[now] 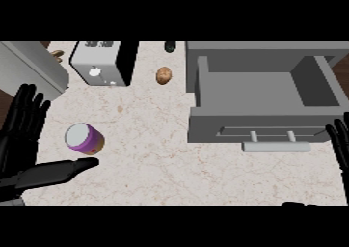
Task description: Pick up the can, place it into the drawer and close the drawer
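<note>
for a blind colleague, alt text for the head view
A purple can stands on the counter beside the open left hand, ungrasped. The grey drawer at right is open; the open right hand rests at the right edge.

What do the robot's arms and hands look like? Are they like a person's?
The left robot hand and the right robot hand are both black, with long, slim, segmented fingers, shaped much like a person's. The left also shows a thick thumb. No cables, markings or sleeves show.

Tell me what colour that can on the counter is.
The can is purple with a white top, seen in the head view.
</note>
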Controlling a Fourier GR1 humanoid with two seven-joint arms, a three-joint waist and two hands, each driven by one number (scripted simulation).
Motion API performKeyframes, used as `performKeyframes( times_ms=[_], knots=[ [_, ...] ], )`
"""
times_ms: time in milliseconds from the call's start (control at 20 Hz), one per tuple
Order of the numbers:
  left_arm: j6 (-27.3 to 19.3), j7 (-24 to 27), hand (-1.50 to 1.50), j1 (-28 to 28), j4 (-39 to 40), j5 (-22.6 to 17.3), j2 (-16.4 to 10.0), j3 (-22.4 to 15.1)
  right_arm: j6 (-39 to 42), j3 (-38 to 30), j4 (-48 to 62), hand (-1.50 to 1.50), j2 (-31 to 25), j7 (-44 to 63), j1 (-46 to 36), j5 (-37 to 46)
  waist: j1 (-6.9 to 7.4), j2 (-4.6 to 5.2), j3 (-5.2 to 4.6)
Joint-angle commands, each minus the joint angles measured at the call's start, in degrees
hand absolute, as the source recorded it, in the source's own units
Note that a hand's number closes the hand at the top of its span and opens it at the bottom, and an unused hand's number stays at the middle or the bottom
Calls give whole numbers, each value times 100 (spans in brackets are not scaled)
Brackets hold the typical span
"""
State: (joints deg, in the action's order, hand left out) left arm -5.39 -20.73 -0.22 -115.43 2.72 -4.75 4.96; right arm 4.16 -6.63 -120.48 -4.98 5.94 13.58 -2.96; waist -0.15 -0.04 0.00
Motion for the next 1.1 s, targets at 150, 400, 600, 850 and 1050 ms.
performKeyframes(
  times_ms=[150,400,600,850,1050],
  knots=[
    [78,956,-150,8,1045,24,161,43,85,-260,225,-150,-5,-191,-168,-41,-6,4,-1],
    [67,1097,-150,-233,1438,-40,33,280,343,-378,107,-150,16,-141,99,-184,-3,1,0],
    [183,1151,-150,-261,1612,-210,-112,476,521,-398,90,-150,130,-443,427,-132,-5,-1,0],
    [107,1982,-150,304,2070,-39,183,314,416,-529,561,-150,68,-476,-129,-46,15,3,0],
    [-26,2359,-150,-50,2679,-29,115,524,864,-1274,633,-150,-572,-160,-434,-784,-1,6,-1]
  ],
)
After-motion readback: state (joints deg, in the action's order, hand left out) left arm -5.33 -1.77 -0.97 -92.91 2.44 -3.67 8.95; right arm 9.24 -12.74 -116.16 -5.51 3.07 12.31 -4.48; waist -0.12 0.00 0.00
